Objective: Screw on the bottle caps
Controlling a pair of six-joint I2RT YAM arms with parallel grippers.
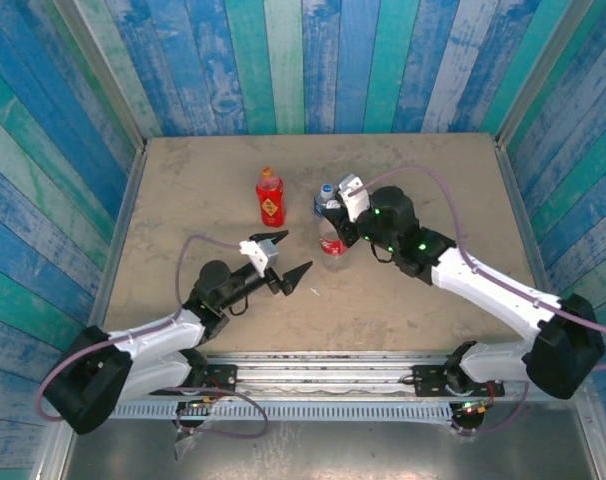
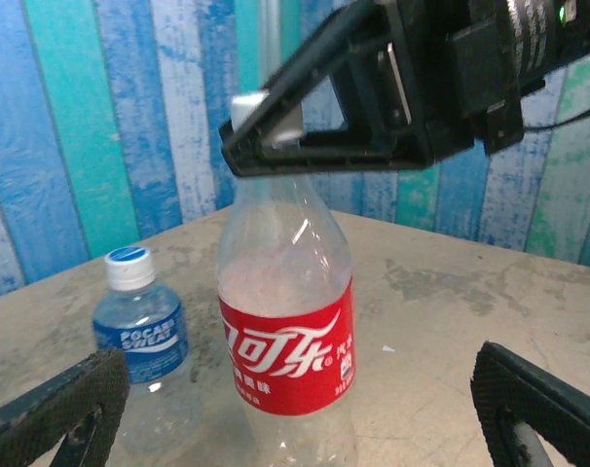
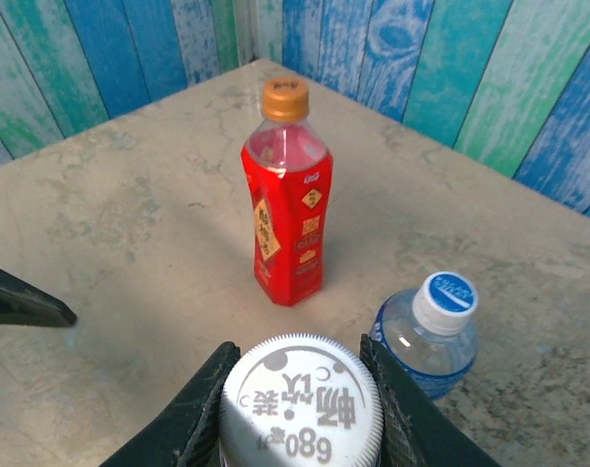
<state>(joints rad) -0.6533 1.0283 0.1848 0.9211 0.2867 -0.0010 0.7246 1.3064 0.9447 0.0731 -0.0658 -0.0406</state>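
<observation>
Right tool (image 3: 300, 360): clamped on white cap (image 3: 301, 404) atop red-label bottle (image 2: 287, 350) on counter (image 1: 433, 170)
Left tool (image 1: 295, 254): spread wide, nothing held

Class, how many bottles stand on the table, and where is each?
3. The red bottle stands far centre; the blue-label bottle to its right; the red-label clear bottle just nearer, its white cap held by the right end effector.

We see plank walls (image 1: 313, 60) striped blue, teal and white on three sides. The beige mottled surface (image 1: 203, 190) is stone-like with faint stains. Metal frame strips (image 1: 120, 230) edge it, with a silver rail (image 1: 323, 362) along the near side. Light is soft and even.
</observation>
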